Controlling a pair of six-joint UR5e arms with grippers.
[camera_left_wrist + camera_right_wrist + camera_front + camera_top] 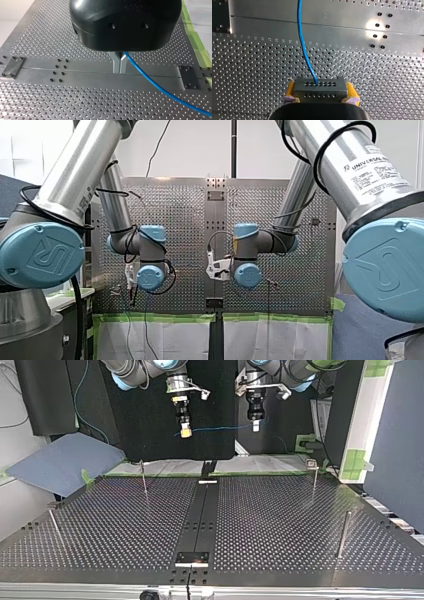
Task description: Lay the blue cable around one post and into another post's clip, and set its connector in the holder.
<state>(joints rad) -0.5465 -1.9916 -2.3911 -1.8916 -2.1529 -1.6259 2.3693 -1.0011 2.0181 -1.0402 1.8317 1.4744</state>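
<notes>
The blue cable [220,428] spans both arms
Left claw [119,61] pinches it, right claw [321,92] clamps the connector [319,87]; lower evenly toward a post [144,479], avoiding slack.

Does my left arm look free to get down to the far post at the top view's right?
Probably yes: nothing shows between my left gripper and that post. It is shut on the blue cable, whose connector my right gripper holds, so that tether may limit it.

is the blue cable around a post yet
No, the blue cable hangs in air between my left gripper and my right gripper, clear of the posts.
</notes>
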